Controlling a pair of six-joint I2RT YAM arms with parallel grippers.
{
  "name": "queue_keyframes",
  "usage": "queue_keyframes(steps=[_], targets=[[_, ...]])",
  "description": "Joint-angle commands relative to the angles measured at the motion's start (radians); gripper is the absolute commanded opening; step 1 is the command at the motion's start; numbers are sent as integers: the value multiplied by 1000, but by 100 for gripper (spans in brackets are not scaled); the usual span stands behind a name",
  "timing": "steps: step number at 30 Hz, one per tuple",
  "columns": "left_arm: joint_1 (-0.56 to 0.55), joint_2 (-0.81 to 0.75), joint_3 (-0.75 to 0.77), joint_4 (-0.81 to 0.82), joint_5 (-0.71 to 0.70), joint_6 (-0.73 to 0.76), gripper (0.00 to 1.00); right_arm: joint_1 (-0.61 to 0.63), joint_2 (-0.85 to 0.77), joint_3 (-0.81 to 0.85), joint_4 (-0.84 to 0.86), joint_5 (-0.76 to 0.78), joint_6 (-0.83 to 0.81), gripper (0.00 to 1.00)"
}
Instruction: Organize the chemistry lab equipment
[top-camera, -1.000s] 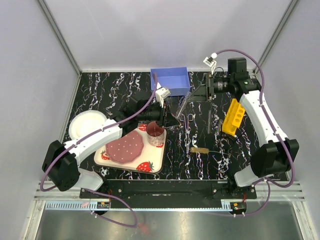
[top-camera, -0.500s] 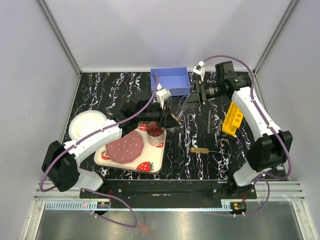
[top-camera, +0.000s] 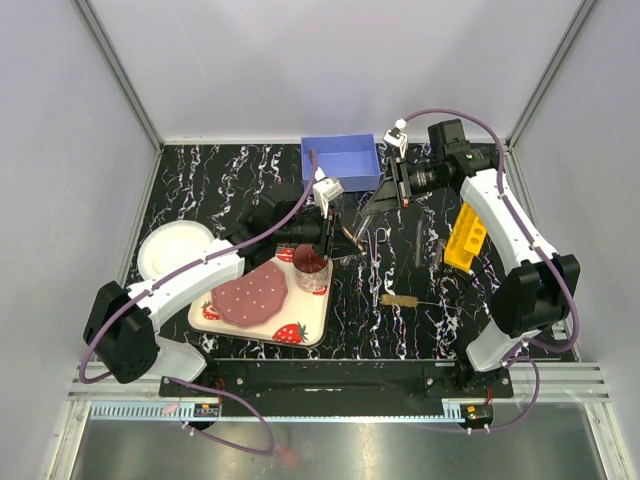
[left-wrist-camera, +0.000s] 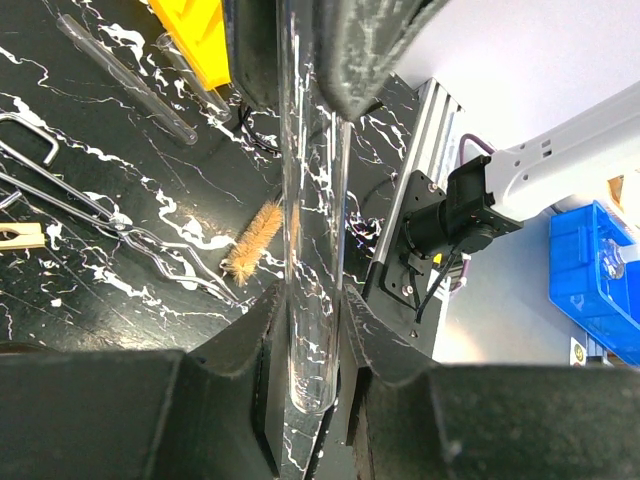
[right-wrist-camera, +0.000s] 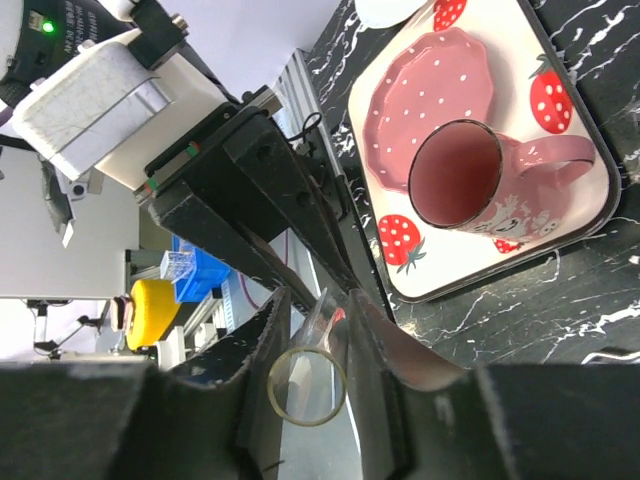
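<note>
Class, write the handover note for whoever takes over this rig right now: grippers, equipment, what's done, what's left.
Left gripper: shut on a glass test tube, held up between the arms.
Right gripper: fingers either side of that tube's mouth; grip unclear.
Loose on the table: forceps, brush, wooden clamp, another tube; yellow rack at right.
Done: no tube seen racked.
Left: finish the handover, probably rack the tube, then sort the loose tools.

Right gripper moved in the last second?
Yes: right gripper shifted left in the top view, toward the blue bin and away from the yellow rack.
</note>
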Motion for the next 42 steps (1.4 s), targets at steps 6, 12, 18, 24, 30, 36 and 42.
queue_keyframes(steps=[6, 12, 18, 24, 30, 36, 42], targets=[[-4, -29, 4, 40, -15, 8, 28, 8, -44, 30, 30, 72, -33, 21], [10, -103, -25, 44, -74, -3, 74, -12, -96, 10, 30, 180, -78, 19], [53, -291, -56, -81, -283, 63, 97, -132, -165, 35, -13, 305, -143, 19], [103, -526, -88, -279, -647, 216, 99, -356, -275, 38, 6, 583, -231, 19], [116, -638, -223, -281, -773, 232, 99, -495, -250, 38, 75, 804, -272, 19], [114, -701, -286, -284, -729, 163, 99, -543, -210, 7, 170, 876, -266, 19], [116, -733, -286, -301, -724, 152, 99, -572, -162, -51, 279, 904, -249, 20]])
